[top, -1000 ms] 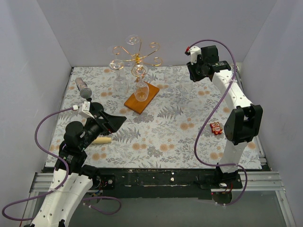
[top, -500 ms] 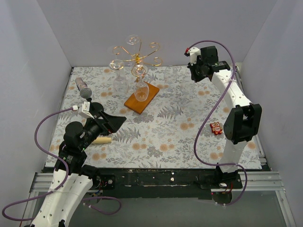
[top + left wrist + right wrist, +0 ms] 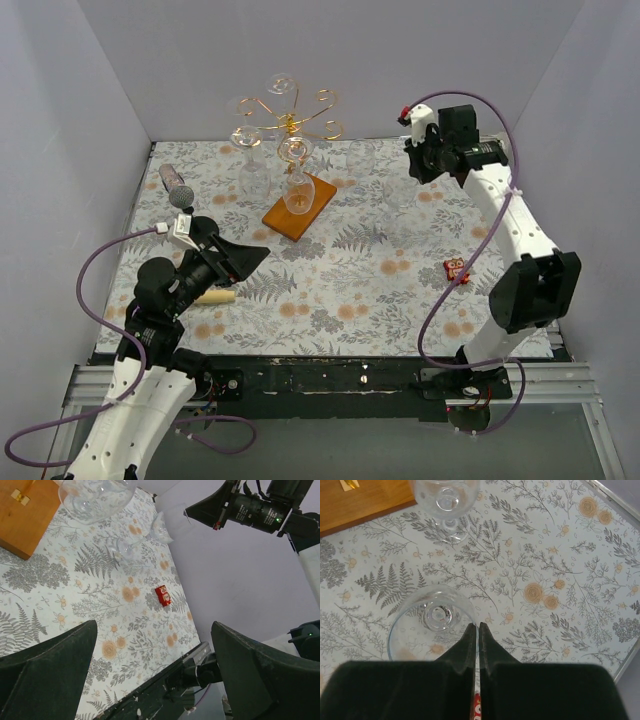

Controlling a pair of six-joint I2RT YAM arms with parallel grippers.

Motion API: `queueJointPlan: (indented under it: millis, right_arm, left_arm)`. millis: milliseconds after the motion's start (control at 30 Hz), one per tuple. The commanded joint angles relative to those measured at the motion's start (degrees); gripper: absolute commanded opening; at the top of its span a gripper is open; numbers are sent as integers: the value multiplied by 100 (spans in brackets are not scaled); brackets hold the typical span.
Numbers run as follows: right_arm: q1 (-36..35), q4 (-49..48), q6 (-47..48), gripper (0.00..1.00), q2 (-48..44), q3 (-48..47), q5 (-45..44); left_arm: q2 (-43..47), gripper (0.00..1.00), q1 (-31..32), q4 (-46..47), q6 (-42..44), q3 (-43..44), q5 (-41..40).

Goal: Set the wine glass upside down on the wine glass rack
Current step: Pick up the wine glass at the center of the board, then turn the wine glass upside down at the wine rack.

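Above a floral table (image 3: 340, 290), two arms flank a wire rack.
Overhead: the rack (image 3: 285, 215) stands back-centre, the right gripper (image 3: 425, 165) is raised to its right, and the left gripper (image 3: 235, 258) sits front-left. Left wrist: jaws spread wide, holding nothing. Right wrist: jaws pinch the rim of the wine glass (image 3: 432, 615), mouth up, apart from the rack.

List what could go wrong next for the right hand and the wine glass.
1. The right hand pinches only the thin rim of the wine glass; it could slip or tilt when lifted.
2. A second glass stands close by, beside the rack's wooden base; a swing might knock it.
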State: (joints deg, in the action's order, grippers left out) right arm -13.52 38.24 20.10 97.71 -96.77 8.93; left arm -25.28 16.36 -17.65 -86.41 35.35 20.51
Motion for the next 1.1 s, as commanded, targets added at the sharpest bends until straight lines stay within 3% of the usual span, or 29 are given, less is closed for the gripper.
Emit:
queueJointPlan:
  millis: [0,400,600,1067]
  right_arm:
    - [-2,-370,-93,1,-928,351,495]
    - [139,-748,-384,1,-2229,1660,1637]
    - [262,-949,-515,1,-2581,2171,2033]
    - [455,-1187,-700,1,-2995,2777,2464]
  left_arm:
    - [-74,98,16,314,-419,-230,470]
    - [-399,98,34,859,-1211,-819,1235]
    - [-531,98,288,1088,-1395,-1021,1175]
    - [-1295,98,2160,2063,-1765,-1355,-258]
